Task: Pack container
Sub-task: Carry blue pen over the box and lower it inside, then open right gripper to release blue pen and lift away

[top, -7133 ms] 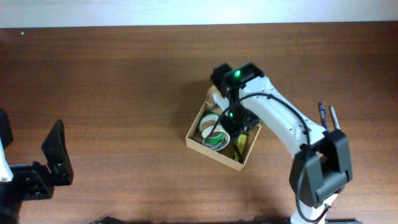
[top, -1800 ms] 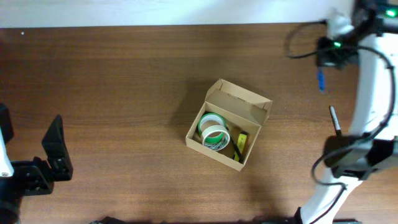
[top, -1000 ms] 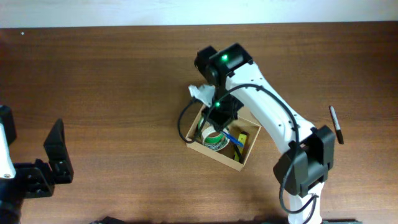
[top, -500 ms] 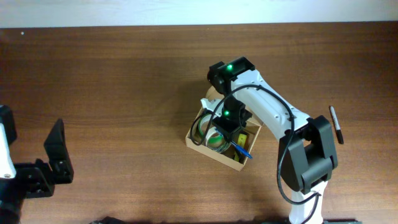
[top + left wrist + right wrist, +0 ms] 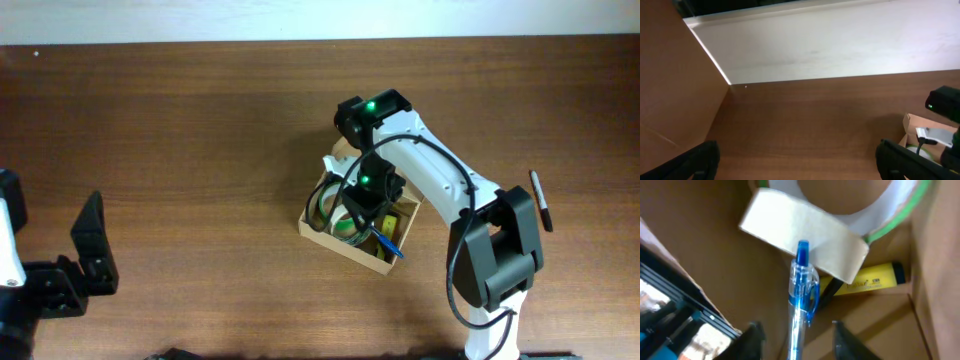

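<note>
The container (image 5: 328,240) is a tan cardboard box in the middle of the table, with its lid open. It also shows in the left wrist view (image 5: 912,122) and the right wrist view (image 5: 935,255). Inside lie tape rolls (image 5: 345,224), one of them white (image 5: 805,227), and a yellow marker (image 5: 870,282). My right gripper (image 5: 368,203) hangs over the box with its jaws (image 5: 797,330) open. A blue pen (image 5: 801,287) lies between them without touching either finger, its end over the box's near rim (image 5: 395,250). My left gripper (image 5: 90,245) is open and empty at the far left (image 5: 800,160).
A black pen (image 5: 538,200) lies on the table at the right. A white wall (image 5: 830,45) runs along the table's far edge. The right arm (image 5: 440,175) reaches across the box's open lid.
My right arm brought the blue pen from the far right to the box and lowered it in. In the last half second it has barely moved. The left arm is still.
</note>
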Motion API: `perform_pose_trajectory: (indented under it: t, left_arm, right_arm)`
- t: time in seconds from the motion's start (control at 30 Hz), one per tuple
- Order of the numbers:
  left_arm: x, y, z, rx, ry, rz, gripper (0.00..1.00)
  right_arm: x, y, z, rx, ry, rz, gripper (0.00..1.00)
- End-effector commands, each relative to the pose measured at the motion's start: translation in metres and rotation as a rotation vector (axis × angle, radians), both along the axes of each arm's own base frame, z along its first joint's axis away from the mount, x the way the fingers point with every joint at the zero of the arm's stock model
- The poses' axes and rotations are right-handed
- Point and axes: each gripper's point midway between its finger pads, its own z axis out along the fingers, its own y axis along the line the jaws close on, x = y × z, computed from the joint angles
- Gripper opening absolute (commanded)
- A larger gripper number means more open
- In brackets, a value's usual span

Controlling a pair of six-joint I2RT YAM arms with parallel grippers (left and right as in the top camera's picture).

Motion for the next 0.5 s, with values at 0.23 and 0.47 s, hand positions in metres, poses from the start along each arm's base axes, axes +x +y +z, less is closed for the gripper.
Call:
perform_pose_trajectory:
  t: [0.23, 0.47]
  left_arm:
    - [0.0025, -0.0014, -0.0015, 0.017, 0.011, -0.009, 1.0]
    - [0.0024, -0.0025, -0.0017, 0.014, 0.011, -0.015, 1.0]
  right_arm:
    - [0.0113, 0.0059, 0.015, 0.031, -0.055, 0.0, 0.22]
    - [0.0102, 0.0045, 0.0151, 0.024, -0.051, 0.001, 0.36]
